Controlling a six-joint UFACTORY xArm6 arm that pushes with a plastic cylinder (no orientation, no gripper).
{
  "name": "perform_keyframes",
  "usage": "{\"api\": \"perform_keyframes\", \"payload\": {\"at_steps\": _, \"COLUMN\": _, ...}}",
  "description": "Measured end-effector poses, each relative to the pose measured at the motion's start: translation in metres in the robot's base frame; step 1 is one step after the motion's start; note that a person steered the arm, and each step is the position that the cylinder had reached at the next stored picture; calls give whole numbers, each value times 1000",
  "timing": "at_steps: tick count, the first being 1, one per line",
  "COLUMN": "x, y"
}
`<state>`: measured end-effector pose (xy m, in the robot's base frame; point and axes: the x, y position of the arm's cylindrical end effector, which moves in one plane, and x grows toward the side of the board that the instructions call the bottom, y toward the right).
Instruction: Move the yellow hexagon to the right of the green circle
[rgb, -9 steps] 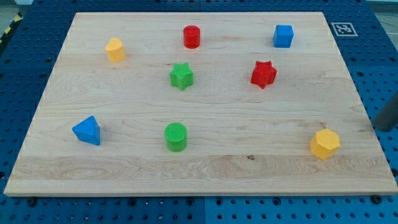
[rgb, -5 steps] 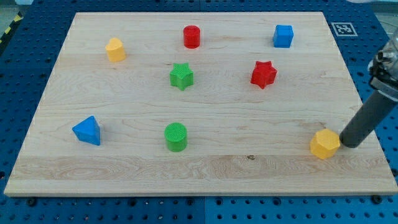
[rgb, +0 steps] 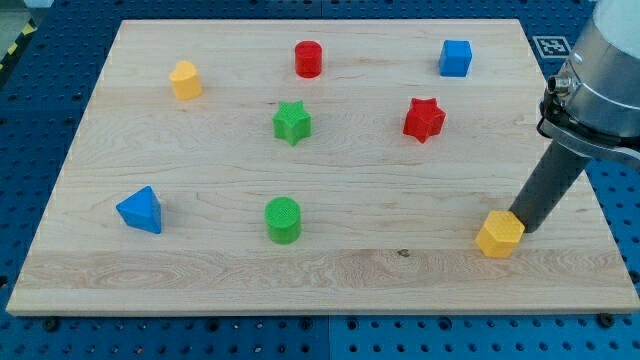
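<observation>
The yellow hexagon (rgb: 499, 235) lies near the view's bottom right of the wooden board. The green circle (rgb: 283, 219) stands far to its left, at about the same height in the view. My tip (rgb: 522, 231) touches the hexagon's right side, with the dark rod slanting up to the view's right toward the arm.
Also on the board (rgb: 320, 270): a blue triangle (rgb: 139, 210) at the left, a second yellow block (rgb: 185, 79) at top left, a green star (rgb: 291, 122), a red circle (rgb: 308, 59), a red star (rgb: 423, 119) and a blue square block (rgb: 455, 57).
The rod came in from the view's right edge, met the yellow hexagon and pushed it a little to the left. The other blocks have not moved.
</observation>
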<state>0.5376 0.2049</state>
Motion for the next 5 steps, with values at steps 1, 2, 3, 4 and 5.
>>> {"api": "perform_keyframes", "payload": {"at_steps": 1, "x": -4, "y": 7}}
{"api": "perform_keyframes", "payload": {"at_steps": 2, "x": -4, "y": 11}}
{"api": "perform_keyframes", "payload": {"at_steps": 3, "x": -7, "y": 12}}
{"api": "perform_keyframes", "payload": {"at_steps": 4, "x": -7, "y": 16}}
{"api": "perform_keyframes", "payload": {"at_steps": 5, "x": -7, "y": 16}}
